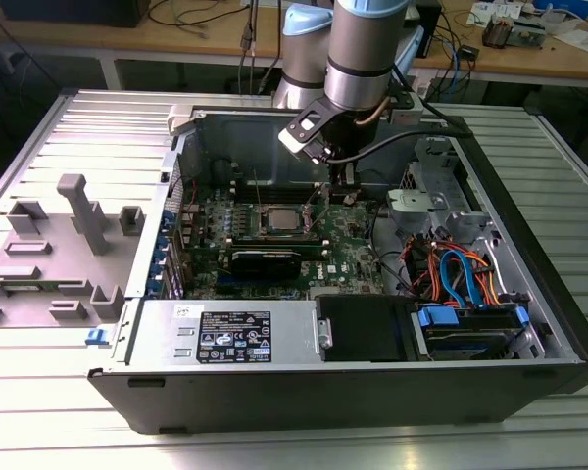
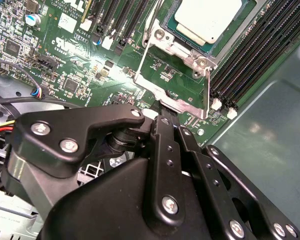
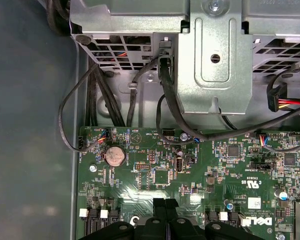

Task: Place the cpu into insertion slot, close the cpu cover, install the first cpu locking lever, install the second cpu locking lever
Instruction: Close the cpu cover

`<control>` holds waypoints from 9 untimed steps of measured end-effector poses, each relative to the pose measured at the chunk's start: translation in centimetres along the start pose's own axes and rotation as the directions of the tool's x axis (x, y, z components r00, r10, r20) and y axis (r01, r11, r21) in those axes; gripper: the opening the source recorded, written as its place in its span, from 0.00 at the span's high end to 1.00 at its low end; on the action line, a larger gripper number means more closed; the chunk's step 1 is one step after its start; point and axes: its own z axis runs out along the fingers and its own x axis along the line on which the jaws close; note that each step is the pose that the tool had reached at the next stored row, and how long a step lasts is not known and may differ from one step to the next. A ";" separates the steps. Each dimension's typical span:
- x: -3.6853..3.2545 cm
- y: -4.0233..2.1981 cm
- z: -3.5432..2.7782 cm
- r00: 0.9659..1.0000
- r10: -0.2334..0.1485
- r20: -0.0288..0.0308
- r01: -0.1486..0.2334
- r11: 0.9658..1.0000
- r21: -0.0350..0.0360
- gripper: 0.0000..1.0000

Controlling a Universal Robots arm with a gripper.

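In the exterior view the open computer case holds the green motherboard [image 1: 348,250]. The cpu [image 1: 279,217] lies flat in the board's middle, seated in the insertion slot, which the chip hides. In the second wrist view the cpu's silver top [image 2: 210,17] shows uncovered beside the silvery cpu cover [image 2: 176,80], which stands open. A thin metal lever [image 2: 148,45] runs along one side of the cover. My gripper [image 1: 338,196] hangs low over the board, just to the exterior view's right of the socket. Its black fingers [image 2: 162,112] [image 3: 165,205] are shut together, tips at the cover's outer edge.
Long black memory slots [image 2: 260,45] flank the socket. A power supply [image 1: 230,338] sits at the case's front. A drive bay with blue and orange cables [image 1: 461,279] is on the exterior view's right. A metal bracket [image 3: 212,60] and black cables [image 3: 75,110] border the board. A grey fixture [image 1: 78,215] stands outside the case.
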 end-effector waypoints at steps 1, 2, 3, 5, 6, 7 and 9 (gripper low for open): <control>0.00 0.00 0.00 1.000 0.000 0.000 0.000 1.000 0.000 0.89; 0.00 0.00 0.00 1.000 0.000 0.000 0.000 1.000 0.000 0.89; 0.00 0.00 0.00 1.000 0.000 0.000 0.000 1.000 0.000 0.89; 0.00 0.00 0.00 1.000 0.000 0.000 0.000 1.000 0.000 0.89; 0.00 -0.01 0.00 1.000 0.000 0.000 0.000 1.000 0.000 0.89; 0.00 -0.01 0.00 1.000 0.000 0.000 0.000 1.000 0.000 0.89; 0.00 -0.02 0.00 1.000 0.000 0.000 0.000 1.000 0.000 0.89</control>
